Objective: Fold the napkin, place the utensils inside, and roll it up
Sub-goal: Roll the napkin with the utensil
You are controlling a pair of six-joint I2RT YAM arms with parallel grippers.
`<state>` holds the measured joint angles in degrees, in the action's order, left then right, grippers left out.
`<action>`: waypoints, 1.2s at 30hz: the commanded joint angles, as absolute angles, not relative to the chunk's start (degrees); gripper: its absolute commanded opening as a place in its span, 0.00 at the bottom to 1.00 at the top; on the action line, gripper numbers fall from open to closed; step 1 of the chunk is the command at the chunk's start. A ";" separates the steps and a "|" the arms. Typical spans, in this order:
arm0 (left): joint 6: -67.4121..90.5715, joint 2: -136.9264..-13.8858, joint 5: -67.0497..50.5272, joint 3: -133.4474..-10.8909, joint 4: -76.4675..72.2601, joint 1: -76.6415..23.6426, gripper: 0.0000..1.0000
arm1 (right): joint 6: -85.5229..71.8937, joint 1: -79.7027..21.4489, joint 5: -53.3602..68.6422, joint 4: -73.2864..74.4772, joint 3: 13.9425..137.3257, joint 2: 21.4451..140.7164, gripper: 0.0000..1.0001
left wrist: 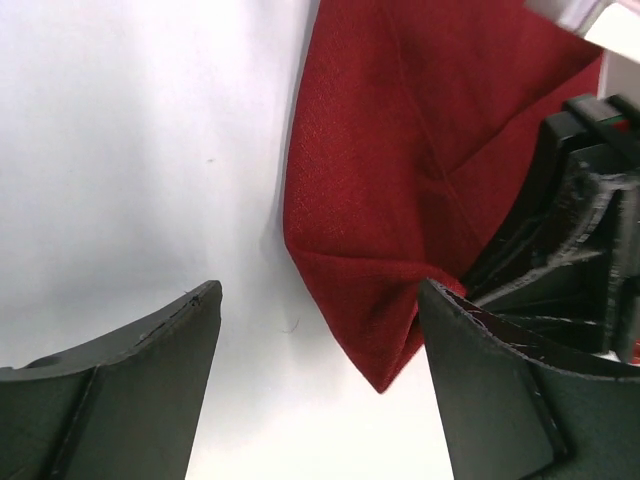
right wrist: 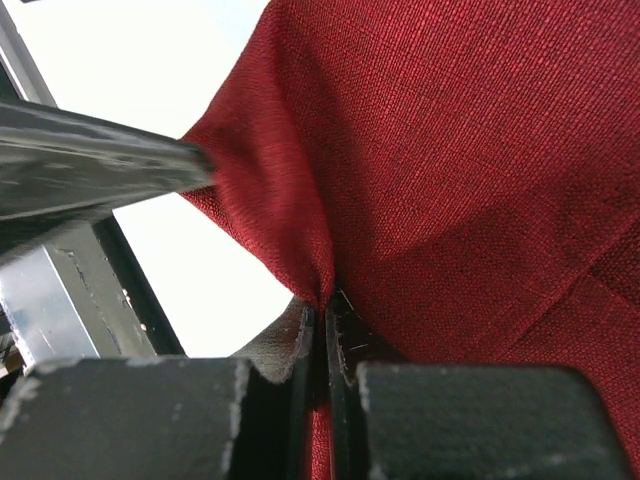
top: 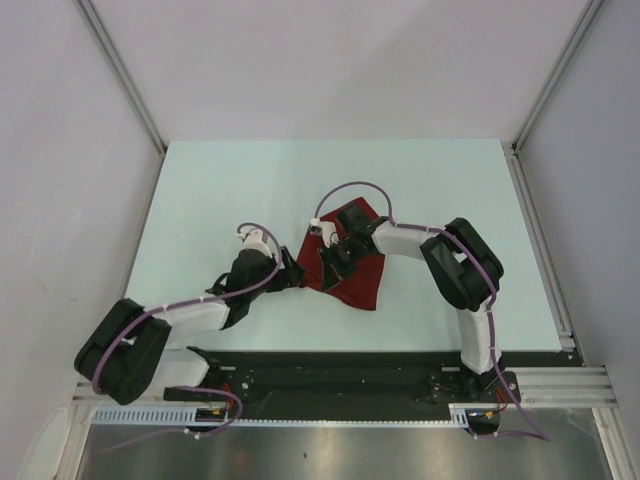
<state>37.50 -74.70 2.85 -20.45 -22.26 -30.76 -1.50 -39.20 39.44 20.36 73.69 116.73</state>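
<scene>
The dark red napkin (top: 357, 278) lies crumpled on the pale table (top: 220, 200), near its middle. My right gripper (top: 336, 257) is over its left part, shut on a pinched-up fold of the napkin (right wrist: 480, 150); the cloth runs into the closed jaws of the gripper (right wrist: 325, 308). My left gripper (top: 297, 272) is just left of the cloth, low over the table and open. A pointed corner of the napkin (left wrist: 400, 150) reaches between the fingers of this gripper (left wrist: 320, 300) without touching them. The utensils are out of view.
Grey enclosure walls and metal posts (top: 125, 75) border the table on three sides. A black base rail (top: 350, 375) and a metal strip run along the near edge. The right arm's dark gripper body (left wrist: 585, 230) stands close beside the left gripper.
</scene>
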 commanded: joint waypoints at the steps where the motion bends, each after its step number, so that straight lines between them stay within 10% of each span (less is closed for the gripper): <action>1: 39.29 -69.53 4.22 -19.33 -25.16 -29.97 0.84 | -0.70 -39.99 39.11 23.29 73.83 119.09 0.00; 11: 37.27 -79.71 0.44 -25.49 -20.57 -29.53 0.84 | -0.62 -40.08 38.32 23.29 73.57 119.00 0.00; 25: 30.32 -78.05 -3.43 -27.42 -5.45 -29.62 0.55 | -1.41 -39.73 37.71 22.68 73.83 119.53 0.00; 36: 35.50 -63.38 -3.15 -23.22 -5.26 -29.53 0.89 | -2.81 -39.29 37.79 23.55 75.59 121.02 0.00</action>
<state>32.60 -67.48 -1.65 -25.36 -4.67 -29.82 -2.87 -38.85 40.12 21.39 74.78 117.73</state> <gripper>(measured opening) 0.873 0.066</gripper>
